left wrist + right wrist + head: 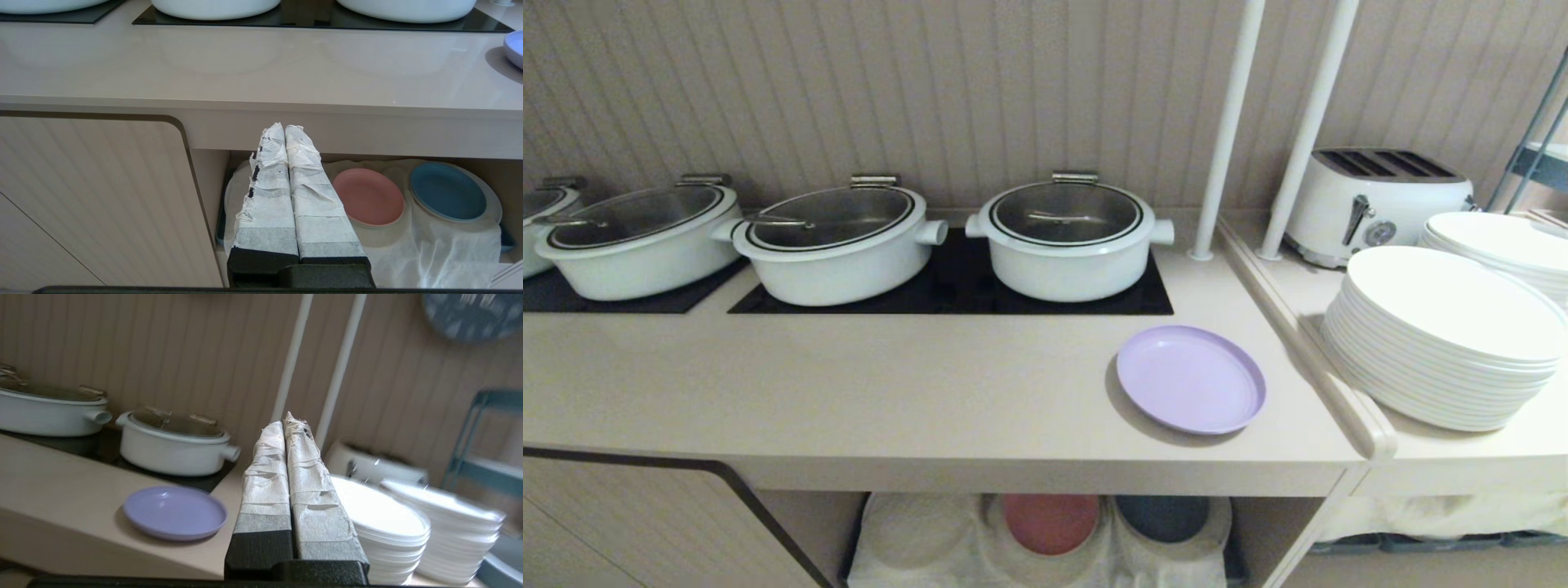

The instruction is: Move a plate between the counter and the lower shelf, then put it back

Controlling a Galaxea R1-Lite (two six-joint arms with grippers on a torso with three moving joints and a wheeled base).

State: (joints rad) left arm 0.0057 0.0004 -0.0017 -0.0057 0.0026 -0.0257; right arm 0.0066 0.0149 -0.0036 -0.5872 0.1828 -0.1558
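a: plate [1191,378] first. where's the lilac one?
b: flat on the counter [849,384], in front of the right-hand white pot [1068,241], near the ledge that carries the big white plates [1445,335].
a: what's around it?
b: four lidded pots in view on the black cooktop panels [956,286], two white poles [1225,131] behind, a toaster [1372,200], two stacks of white plates.
a: and below?
b: lower shelf [429,245], white cloth, one pink plate [367,196] and one blue plate [447,192] side by side.
a: grippers?
b: left gripper [284,127] hangs before the counter's front edge, fingers pressed together, empty. right gripper [288,420] is in the air beside the plate, also closed on nothing.
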